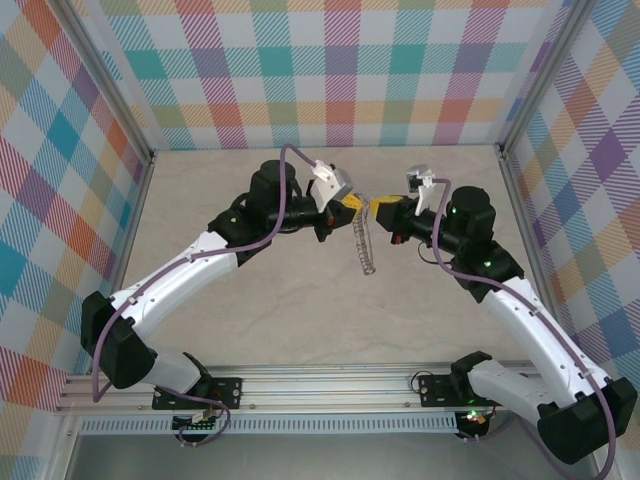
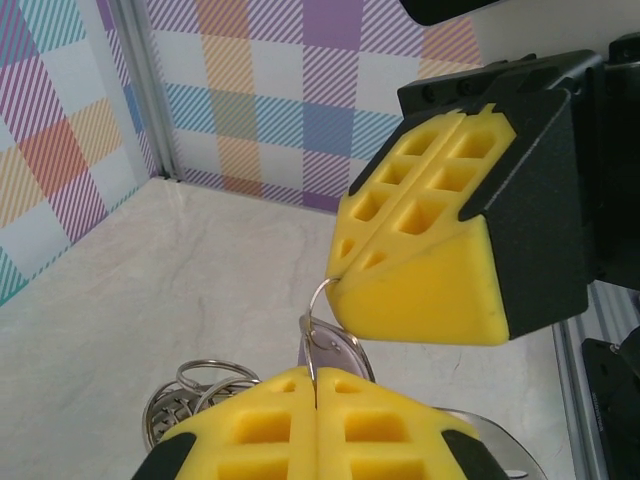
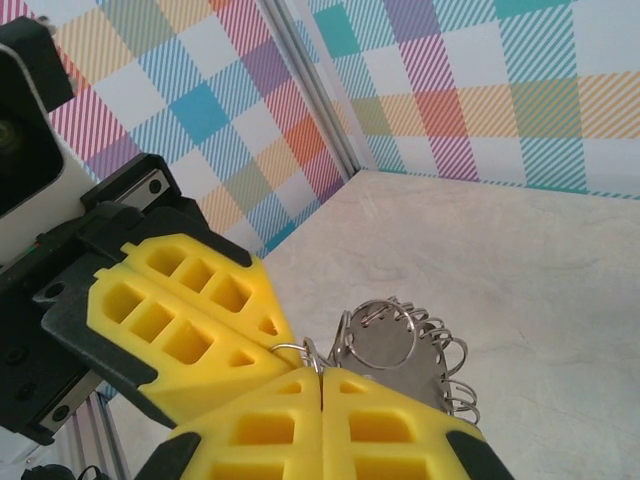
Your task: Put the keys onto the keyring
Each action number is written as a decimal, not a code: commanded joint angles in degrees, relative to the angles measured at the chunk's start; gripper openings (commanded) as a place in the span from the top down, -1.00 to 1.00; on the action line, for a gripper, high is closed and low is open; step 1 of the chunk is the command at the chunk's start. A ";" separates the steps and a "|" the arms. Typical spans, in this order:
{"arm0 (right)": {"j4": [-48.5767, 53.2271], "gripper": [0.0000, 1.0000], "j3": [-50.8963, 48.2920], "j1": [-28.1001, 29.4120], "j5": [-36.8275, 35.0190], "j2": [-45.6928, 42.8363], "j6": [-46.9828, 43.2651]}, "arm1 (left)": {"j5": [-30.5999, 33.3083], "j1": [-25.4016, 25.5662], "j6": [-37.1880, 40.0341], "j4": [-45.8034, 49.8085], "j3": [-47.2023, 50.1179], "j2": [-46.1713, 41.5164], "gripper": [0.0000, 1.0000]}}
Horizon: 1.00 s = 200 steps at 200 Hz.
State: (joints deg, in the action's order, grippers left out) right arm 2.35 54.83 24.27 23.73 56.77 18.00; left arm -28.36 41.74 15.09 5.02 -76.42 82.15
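Keyring [image 1: 366, 248]: silvery linked loops hanging in the air between both pincers, with its thin top ring caught at their tips.
Left pincer [image 1: 350, 203]: yellow pads closed on that top ring.
Right pincer [image 1: 383, 205]: closed on the same ring, tip to tip with the left.
Bench [image 1: 250, 300]: pale marbled surface, lying below the dangling loops.
Walls [image 1: 340, 70]: bright checked panels.
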 commanded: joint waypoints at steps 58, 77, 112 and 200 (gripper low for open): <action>-2.20 1.00 1.03 -3.14 2.95 2.05 3.25 | -1.08 2.41 2.33 -3.21 -1.02 -3.48 1.00; -2.35 1.00 0.47 -3.27 4.17 2.06 3.66 | -0.26 2.42 2.14 -4.38 -0.44 -3.90 1.00; -2.37 1.00 0.69 -3.40 9.55 2.68 4.11 | 0.58 2.45 1.78 -5.49 0.07 -3.99 1.00; -3.44 1.00 3.19 -3.28 16.66 4.26 5.71 | -1.06 2.50 1.96 -4.12 -1.71 -2.18 1.00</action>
State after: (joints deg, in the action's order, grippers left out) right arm 0.05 56.12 20.62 35.88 60.49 22.44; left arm -26.02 42.68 16.14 5.61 -76.23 81.03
